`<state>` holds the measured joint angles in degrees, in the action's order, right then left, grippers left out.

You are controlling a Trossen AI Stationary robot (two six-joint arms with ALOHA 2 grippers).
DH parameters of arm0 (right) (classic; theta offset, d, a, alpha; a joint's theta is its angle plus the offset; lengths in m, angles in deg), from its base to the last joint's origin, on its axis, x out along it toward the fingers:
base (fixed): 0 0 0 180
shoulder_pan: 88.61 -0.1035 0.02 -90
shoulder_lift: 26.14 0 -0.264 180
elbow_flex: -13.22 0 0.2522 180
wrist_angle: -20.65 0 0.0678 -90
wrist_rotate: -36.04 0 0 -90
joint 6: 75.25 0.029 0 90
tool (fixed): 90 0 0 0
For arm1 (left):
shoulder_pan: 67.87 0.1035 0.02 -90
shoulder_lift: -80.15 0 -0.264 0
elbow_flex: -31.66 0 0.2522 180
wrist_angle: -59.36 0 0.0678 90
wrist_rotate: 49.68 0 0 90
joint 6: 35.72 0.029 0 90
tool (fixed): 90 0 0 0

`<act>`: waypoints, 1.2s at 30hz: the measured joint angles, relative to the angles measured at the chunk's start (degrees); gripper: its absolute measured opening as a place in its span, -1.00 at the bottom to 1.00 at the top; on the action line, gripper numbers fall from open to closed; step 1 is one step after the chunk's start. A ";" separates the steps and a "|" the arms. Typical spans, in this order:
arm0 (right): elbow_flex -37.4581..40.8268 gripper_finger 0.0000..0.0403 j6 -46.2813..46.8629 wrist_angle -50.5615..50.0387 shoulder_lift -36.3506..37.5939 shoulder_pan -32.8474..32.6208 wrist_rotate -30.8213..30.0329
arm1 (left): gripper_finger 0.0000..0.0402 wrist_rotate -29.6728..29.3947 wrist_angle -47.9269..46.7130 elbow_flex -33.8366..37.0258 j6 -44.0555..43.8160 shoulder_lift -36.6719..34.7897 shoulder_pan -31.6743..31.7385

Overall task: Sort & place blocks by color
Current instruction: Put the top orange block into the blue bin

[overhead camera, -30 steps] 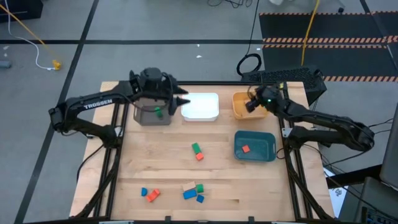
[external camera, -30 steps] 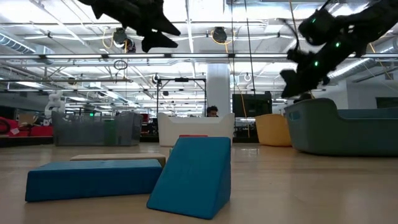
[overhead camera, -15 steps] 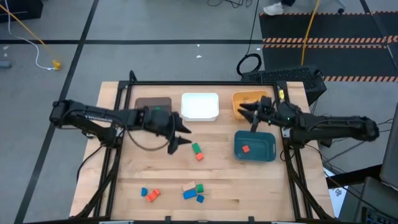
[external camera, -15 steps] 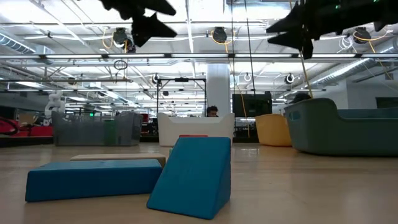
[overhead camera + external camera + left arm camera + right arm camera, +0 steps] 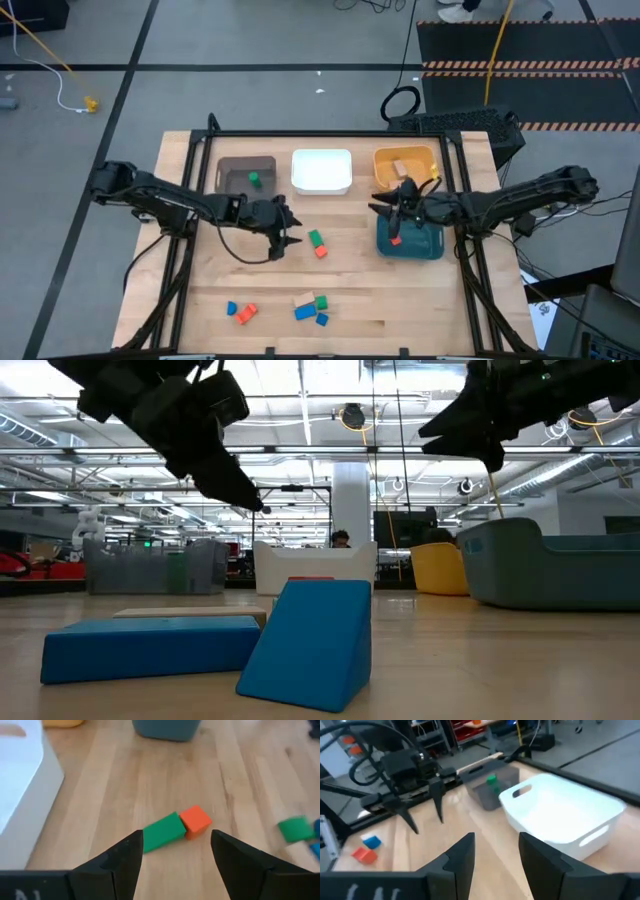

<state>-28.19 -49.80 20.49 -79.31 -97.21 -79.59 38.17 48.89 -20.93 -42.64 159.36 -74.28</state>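
My left gripper [image 5: 288, 232] is open and low over the table's middle, just left of a green block [image 5: 316, 238] and a red-orange block [image 5: 321, 251] that lie touching on the wood. In the left wrist view its fingers [image 5: 176, 840] frame the green block [image 5: 161, 833] and the red-orange block [image 5: 195, 821] without touching them. My right gripper [image 5: 386, 214] is open above the left edge of the teal bin [image 5: 425, 243], which holds a red-orange block [image 5: 395, 240]. Several more blocks lie near the table's near edge: blue [image 5: 231, 309], red-orange [image 5: 246, 313], wood [image 5: 303, 299], green [image 5: 321, 301].
Along the far edge stand a brown bin [image 5: 236, 166] with a green block [image 5: 254, 179], a white bin [image 5: 322, 170] and an orange bin [image 5: 420, 160] with a wood block [image 5: 400, 168]. In the low view, blue blocks [image 5: 310, 640] lie in the foreground.
My left gripper has moved from above the brown bin toward the near edge and down, stopping beside the green and red-orange blocks in the middle. My right gripper has moved from over the orange bin toward the near edge and left, to the teal bin's left edge.
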 joint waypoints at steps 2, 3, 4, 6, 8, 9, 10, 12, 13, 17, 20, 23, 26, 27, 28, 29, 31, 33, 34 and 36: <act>-0.03 -0.29 1.32 -0.03 -1.40 -0.67 0.08 | 0.17 0.00 1.68 -0.02 4.10 1.55 0.00; -0.01 -0.29 2.15 0.37 -2.36 -1.18 0.08 | 0.17 0.01 2.20 -0.02 5.84 2.42 0.12; -0.02 -0.29 2.70 1.71 -3.42 -1.66 0.11 | 0.17 0.05 3.24 0.00 6.89 3.36 0.28; -0.03 -0.29 3.40 4.44 -5.63 -3.03 0.05 | 0.17 0.09 5.51 0.00 7.23 4.90 0.40; -0.03 -0.29 3.46 9.42 -8.68 -4.57 0.03 | 0.17 0.09 7.05 0.00 6.11 5.98 0.46; -0.03 -0.29 3.33 11.46 -10.13 -5.37 -0.14 | 0.17 0.10 7.67 0.00 5.27 6.35 0.44; -0.03 -0.29 2.93 13.53 -11.59 -6.04 -0.20 | 0.17 0.09 8.08 -0.01 4.32 6.52 0.43; -0.03 -0.29 1.98 18.74 -14.87 -7.21 -1.44 | 0.17 0.09 8.91 0.00 2.57 6.46 0.36; -0.03 -0.29 1.35 20.97 -16.38 -7.60 -1.71 | 0.17 0.11 9.31 -0.03 1.84 6.43 0.33; -0.03 -0.29 0.24 29.56 -22.31 -8.50 -2.02 | 0.17 0.11 8.74 -0.02 -0.62 5.34 0.33; -0.03 -0.26 0.23 33.48 -25.81 -8.73 -1.63 | 0.17 0.11 8.37 -0.04 -1.22 4.50 0.33; -0.04 -0.18 0.31 36.75 -28.67 -8.78 -1.33 | 0.17 0.11 8.14 -0.04 -1.02 3.34 0.33; -1.46 -0.03 1.94 38.26 -30.81 -8.78 -1.19 | 0.17 0.11 5.52 -0.04 -1.33 1.34 0.33; -2.24 0.02 2.27 38.07 -31.24 -8.77 -0.83 | 0.17 0.11 4.22 -0.04 -1.89 0.59 0.24; -3.18 0.08 2.35 37.65 -31.71 -8.62 0.13 | 0.17 0.13 2.49 -0.02 -2.60 -0.33 0.14; -4.46 0.13 2.36 37.07 -32.17 -8.46 1.11 | 0.17 0.11 1.41 -0.02 -3.24 -1.28 -0.02; -7.05 0.22 2.06 33.83 -32.84 -8.06 3.32 | 0.17 0.10 0.13 -0.02 -4.32 -2.73 -0.50; -10.33 0.28 1.46 27.86 -33.31 -7.62 3.34 | 0.17 0.14 -2.08 -0.01 -5.34 -4.29 -1.14; -12.01 0.30 1.48 23.99 -33.34 -7.32 3.36 | 0.17 0.13 -2.81 0.04 -6.13 -5.02 -1.52; -14.97 0.31 3.22 17.17 -33.34 -6.41 3.30 | 0.17 0.14 -3.06 -0.11 -7.81 -6.22 -2.25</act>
<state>-43.16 -46.59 37.66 -112.66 -103.62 -76.29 38.32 45.83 -21.04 -50.46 153.15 -76.53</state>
